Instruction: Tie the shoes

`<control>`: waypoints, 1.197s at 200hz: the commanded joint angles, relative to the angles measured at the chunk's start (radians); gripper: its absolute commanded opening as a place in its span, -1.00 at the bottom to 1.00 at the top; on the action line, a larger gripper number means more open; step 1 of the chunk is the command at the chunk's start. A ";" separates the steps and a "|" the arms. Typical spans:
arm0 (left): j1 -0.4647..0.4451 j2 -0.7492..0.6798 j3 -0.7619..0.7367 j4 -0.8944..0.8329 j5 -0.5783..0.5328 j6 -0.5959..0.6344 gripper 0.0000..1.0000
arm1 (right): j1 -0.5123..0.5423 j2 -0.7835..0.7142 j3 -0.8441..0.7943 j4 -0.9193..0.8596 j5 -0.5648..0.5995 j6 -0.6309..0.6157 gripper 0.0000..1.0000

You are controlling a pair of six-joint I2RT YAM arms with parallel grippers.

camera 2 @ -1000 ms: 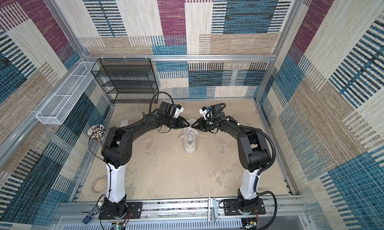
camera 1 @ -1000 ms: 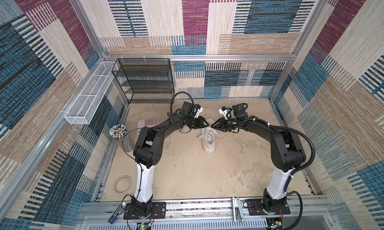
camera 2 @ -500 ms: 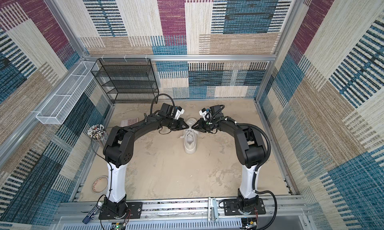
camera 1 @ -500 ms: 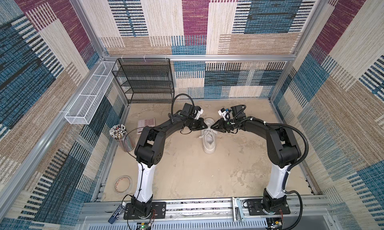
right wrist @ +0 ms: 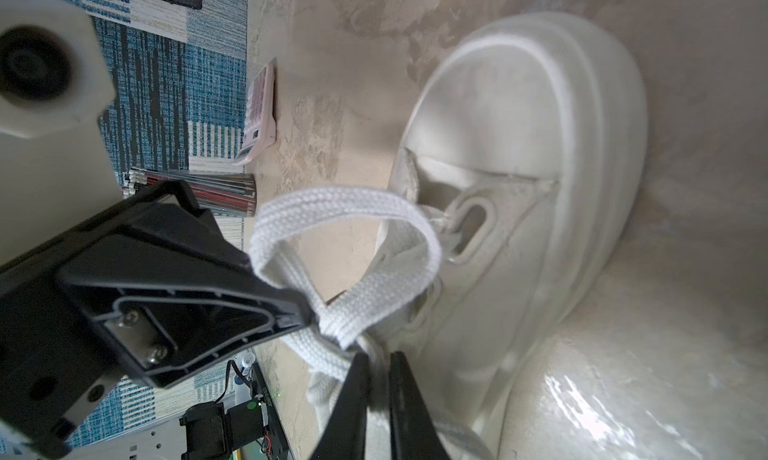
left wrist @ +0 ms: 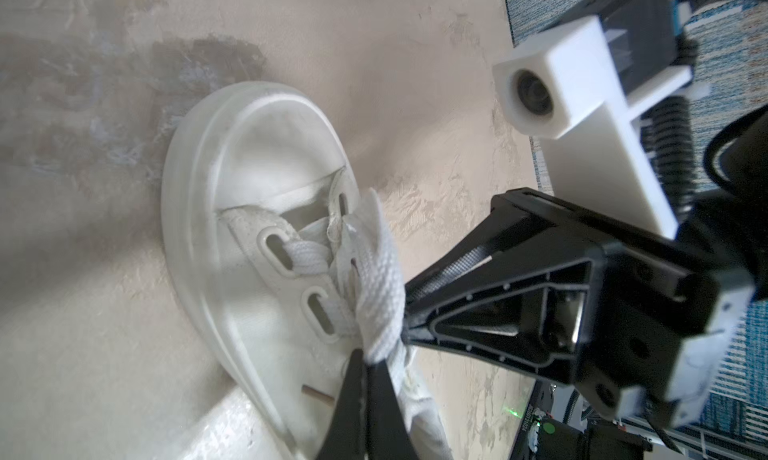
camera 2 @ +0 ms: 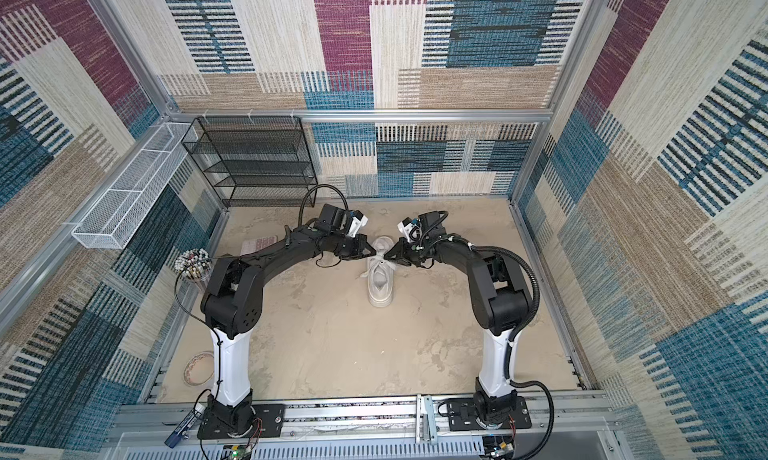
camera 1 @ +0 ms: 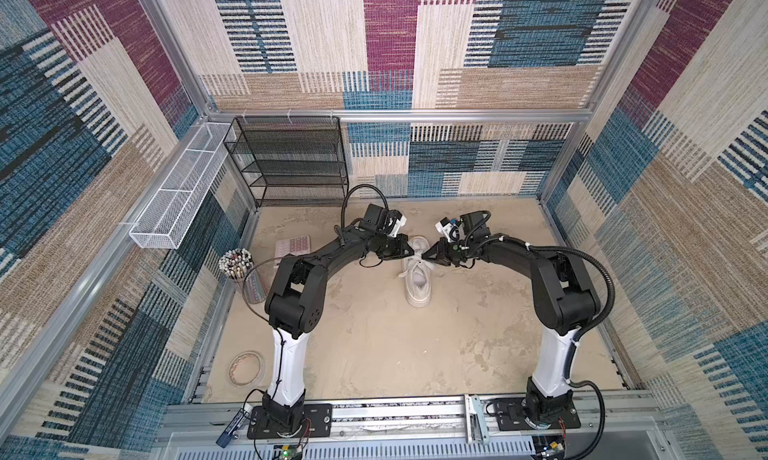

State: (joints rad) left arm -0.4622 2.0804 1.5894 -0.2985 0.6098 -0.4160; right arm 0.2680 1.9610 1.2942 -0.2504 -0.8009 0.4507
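Now, white sneaker [camera 1: 419, 285] mid-scene on the counter [camera 1: 374, 345], toe far, my left end effector [camera 1: 414, 255] pinched tight on its laces [left wrist: 380, 279], my right end effector [camera 1: 425, 257] clamped on the laces too, tips almost meeting.

My stereo head hangs high over the front of the cell and looks steeply down, far enough back to take in the whole sandy table [camera 1: 374, 345] and the patterned walls [camera 1: 390, 42]. Its two eyes sit side by side, so both top views share nearly everything (just a slight sideways shift). My left wrist camera [right wrist: 41, 63] sits very close to the toe of the sneaker [left wrist: 257, 146], facing my right gripper [left wrist: 405, 312]. My right wrist camera [left wrist: 536, 88] looks the opposite way at my left gripper [right wrist: 309, 312], equally near. Both wrist views share the toe and the laces [left wrist: 382, 279].
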 commanded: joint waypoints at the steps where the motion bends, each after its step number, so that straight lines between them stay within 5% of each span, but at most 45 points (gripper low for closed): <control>1: 0.005 -0.023 -0.014 -0.015 -0.013 0.036 -0.64 | -0.001 0.001 -0.006 0.027 0.009 0.000 -0.71; 24: 0.007 -0.028 -0.023 -0.006 -0.008 0.031 -0.37 | 0.000 -0.001 -0.007 0.029 0.005 0.000 -0.71; 116: 0.004 -0.021 -0.042 -0.007 0.014 0.031 -0.22 | -0.001 -0.004 -0.011 0.036 -0.001 0.004 -0.70; 182: 0.005 -0.031 -0.042 0.004 0.007 0.024 -0.99 | 0.000 -0.005 -0.013 0.032 0.000 0.000 -0.70; 239: 0.007 -0.055 -0.055 -0.014 -0.016 0.038 -1.00 | 0.000 -0.001 -0.012 0.033 -0.002 0.000 -0.68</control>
State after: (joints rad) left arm -0.4580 2.0418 1.5372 -0.3107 0.6067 -0.4141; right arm 0.2680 1.9614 1.2827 -0.2329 -0.8017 0.4515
